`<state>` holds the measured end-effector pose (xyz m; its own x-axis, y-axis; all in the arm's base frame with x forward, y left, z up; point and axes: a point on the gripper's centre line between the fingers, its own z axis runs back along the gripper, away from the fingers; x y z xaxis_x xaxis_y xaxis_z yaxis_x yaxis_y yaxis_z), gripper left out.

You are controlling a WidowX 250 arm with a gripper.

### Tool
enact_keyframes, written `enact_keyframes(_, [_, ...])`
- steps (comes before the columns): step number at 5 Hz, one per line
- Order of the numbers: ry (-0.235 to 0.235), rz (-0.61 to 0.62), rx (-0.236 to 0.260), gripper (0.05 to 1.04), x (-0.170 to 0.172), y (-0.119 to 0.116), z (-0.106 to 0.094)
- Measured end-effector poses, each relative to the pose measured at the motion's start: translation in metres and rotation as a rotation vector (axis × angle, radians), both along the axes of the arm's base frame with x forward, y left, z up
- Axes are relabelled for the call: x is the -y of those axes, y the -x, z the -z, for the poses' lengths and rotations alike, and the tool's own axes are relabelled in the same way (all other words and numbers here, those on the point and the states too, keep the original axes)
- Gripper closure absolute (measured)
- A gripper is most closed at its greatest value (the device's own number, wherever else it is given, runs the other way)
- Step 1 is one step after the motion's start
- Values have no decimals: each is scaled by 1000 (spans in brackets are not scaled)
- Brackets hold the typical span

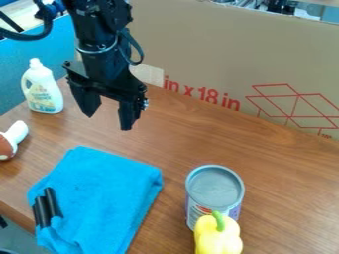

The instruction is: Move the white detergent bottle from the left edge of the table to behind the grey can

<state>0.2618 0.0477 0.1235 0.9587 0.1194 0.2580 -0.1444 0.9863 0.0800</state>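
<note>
The black gripper (108, 121) is held open over the wooden table (179, 136), with its 2 fingers spread well apart. A folded blue cloth (106, 186) is laid on the table below the gripper in the view, toward the camera. On the cloth's left edge, 2 short black rods (41, 211) are seen side by side. To the gripper's left, a pale bottle with a white cap (43, 92) is stood upright; lower on that side, a white and brown object (17, 132) (partly cut off by the view's edge) is placed. To the gripper's right and nearer the camera, a metal can (213, 191) is stood upright, and its lower front is partly hidden by a yellow bell pepper with a green stem (218, 239). Behind the gripper, the table is bordered by a cardboard panel (198, 49) marked in red.
</note>
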Motion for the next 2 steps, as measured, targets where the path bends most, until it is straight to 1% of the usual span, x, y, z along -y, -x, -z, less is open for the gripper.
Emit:
enact_keyframes(1, [4,0,-31,82,0,2,6])
enact_keyframes(2, [39,-30,-66,82,-24,-10,-7])
